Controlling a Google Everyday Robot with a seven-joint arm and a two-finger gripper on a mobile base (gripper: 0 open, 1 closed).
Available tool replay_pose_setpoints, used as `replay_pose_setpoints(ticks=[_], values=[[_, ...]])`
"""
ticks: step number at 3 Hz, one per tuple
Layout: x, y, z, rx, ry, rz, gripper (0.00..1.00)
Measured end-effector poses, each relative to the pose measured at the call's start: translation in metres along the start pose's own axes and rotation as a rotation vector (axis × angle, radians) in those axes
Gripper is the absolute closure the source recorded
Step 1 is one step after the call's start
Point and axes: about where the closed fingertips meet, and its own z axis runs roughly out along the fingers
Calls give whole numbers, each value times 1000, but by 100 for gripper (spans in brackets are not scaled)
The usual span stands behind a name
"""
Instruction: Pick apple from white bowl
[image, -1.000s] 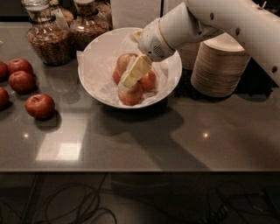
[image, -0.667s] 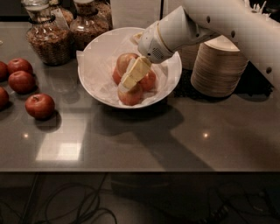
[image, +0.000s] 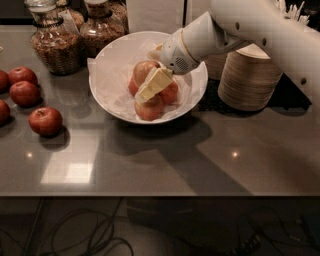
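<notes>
Reaching in from the upper right, the white arm (image: 260, 30) ends in the gripper (image: 152, 85), which sits low inside the white bowl (image: 112, 102), right on top of the fruit piled there. Its pale, cream-coloured tip slants down and to the left across the pile. The gripper is still wide open, just starting to close, and is not clamped on anything.

The apple (image: 141, 71), pale with a soft red blush, lies just above and behind the gripper's tip, touching it or very nearly so, and rests in the bowl on the crinkled white paper (image: 107, 70). Two smaller orange-red apples lie close under the gripper: one (image: 171, 93) just to its right and one (image: 150, 108) directly below its tip, toward the near rim.

Well to the left of the gripper, outside the bowl, dark red apples (image: 45, 121) sit loose on the grey counter (image: 165, 160). Further back on that side stand two glass jars (image: 52, 42) with brown contents, the nearer one close to the bowl's far-left rim. To the right of the gripper, partly under the arm, is a stack of beige paper bowls (image: 250, 80), just beside the white bowl. The arm's shadow falls on the counter in front of the bowl. Below the counter's near edge, dark cables (image: 90, 230) lie on the floor.
</notes>
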Motion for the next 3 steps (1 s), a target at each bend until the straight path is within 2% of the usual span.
replay_pose_setpoints(ticks=[3], values=[[0,6,-8,-1,-15,13,89]])
